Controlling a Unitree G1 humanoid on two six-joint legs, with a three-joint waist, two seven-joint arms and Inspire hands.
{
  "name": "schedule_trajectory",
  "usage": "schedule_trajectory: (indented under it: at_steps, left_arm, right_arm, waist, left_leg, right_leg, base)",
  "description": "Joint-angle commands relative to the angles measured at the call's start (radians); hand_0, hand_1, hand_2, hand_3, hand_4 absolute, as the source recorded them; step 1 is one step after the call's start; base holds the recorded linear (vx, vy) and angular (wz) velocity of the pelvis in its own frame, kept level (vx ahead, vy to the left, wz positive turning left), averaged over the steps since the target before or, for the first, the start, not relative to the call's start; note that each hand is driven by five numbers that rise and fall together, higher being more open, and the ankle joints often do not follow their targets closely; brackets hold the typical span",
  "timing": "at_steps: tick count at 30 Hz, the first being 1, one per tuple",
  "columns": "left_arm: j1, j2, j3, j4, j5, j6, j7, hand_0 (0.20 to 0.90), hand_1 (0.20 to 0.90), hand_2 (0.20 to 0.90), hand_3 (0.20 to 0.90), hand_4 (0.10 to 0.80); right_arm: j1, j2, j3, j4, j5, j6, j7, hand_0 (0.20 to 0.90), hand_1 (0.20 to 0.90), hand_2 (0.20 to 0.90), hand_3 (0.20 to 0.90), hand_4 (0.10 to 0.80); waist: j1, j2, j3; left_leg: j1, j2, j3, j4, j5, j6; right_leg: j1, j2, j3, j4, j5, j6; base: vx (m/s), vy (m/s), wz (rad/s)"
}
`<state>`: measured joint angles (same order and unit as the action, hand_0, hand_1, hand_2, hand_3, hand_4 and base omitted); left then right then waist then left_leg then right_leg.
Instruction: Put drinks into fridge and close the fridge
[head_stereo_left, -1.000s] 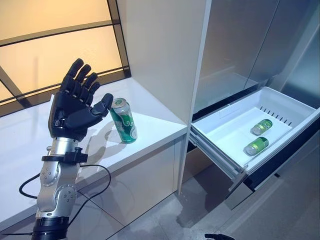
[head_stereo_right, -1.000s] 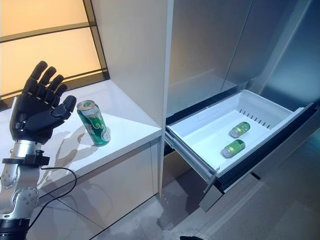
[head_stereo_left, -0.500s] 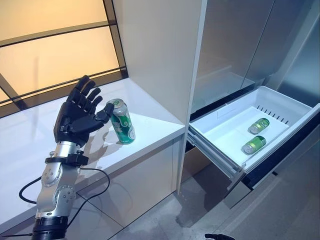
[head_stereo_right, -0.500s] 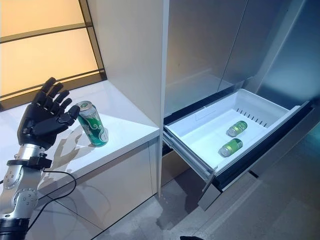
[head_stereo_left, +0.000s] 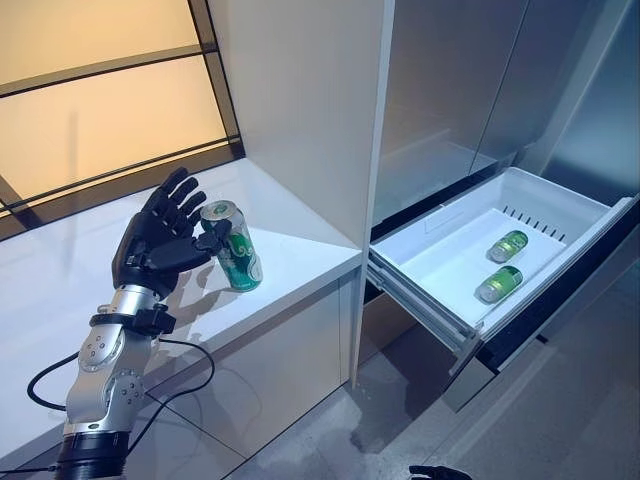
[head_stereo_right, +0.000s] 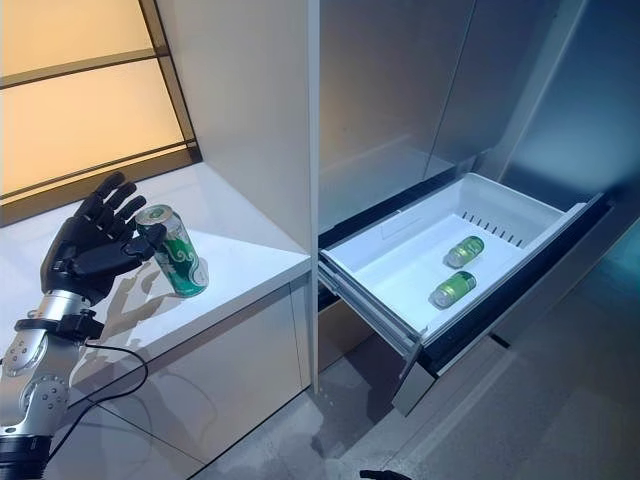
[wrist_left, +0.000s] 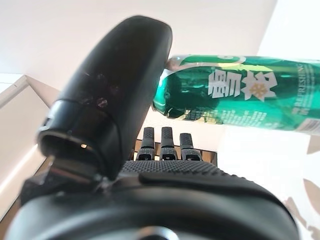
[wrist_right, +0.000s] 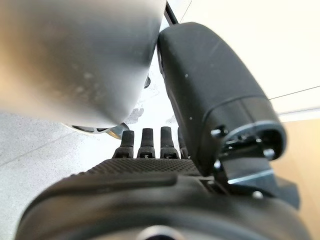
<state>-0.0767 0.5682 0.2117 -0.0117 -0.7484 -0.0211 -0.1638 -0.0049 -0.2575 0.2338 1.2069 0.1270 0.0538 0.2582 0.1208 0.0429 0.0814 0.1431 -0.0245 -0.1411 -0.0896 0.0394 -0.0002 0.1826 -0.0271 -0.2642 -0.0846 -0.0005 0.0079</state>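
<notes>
A green can (head_stereo_left: 232, 247) stands upright on the white counter (head_stereo_left: 60, 290). My left hand (head_stereo_left: 160, 240) is open beside it on its left, fingers straight, and the thumb tip touches the can's top rim. In the left wrist view the thumb (wrist_left: 110, 95) rests against the can (wrist_left: 240, 92), and the fingers (wrist_left: 162, 145) are straight past it. The fridge's white drawer (head_stereo_left: 440, 250) is pulled out at the right, with green cans (head_stereo_left: 503, 264) lying in it. My right hand (wrist_right: 150, 200) has straight fingers and holds nothing.
A tall white cabinet panel (head_stereo_left: 300, 100) stands between the counter and the fridge. Grey fridge doors (head_stereo_left: 450, 80) rise above the drawer. A lit window panel (head_stereo_left: 90, 110) runs behind the counter. Grey floor (head_stereo_left: 400, 430) lies below the drawer.
My left hand has dropped and moved in towards the can, and its thumb now touches the rim. The camera has shifted slightly. The can and the drawer have stayed put.
</notes>
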Motion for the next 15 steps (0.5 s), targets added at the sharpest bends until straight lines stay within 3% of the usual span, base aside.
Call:
schedule_trajectory:
  at_steps: [1,15]
  left_arm:
    - [-0.115,0.093,0.051,-0.024,-0.002,-0.052,-0.038,0.900,0.900,0.900,0.900,0.800]
    - [-0.162,0.126,0.034,0.012,0.049,-0.010,-0.022,0.900,0.900,0.900,0.900,0.800]
  right_arm:
    - [-0.001,0.001,0.032,0.006,-0.029,0.001,0.039,0.900,0.900,0.900,0.900,0.800]
    - [-0.003,0.001,0.030,0.016,-0.028,0.003,0.037,0.900,0.900,0.900,0.900,0.800]
  waist:
    - [-0.012,-0.002,-0.019]
    - [-0.035,0.003,-0.022]
  left_leg:
    - [0.022,-0.030,0.093,0.007,-0.063,0.014]
    - [0.034,-0.029,0.110,0.008,-0.071,0.018]
  right_leg:
    - [-0.006,-0.009,0.068,0.069,-0.057,0.033]
    - [-0.005,-0.006,0.092,0.070,-0.057,0.034]
  base:
    - [0.000,0.000,0.00]
    - [0.010,0.003,-0.05]
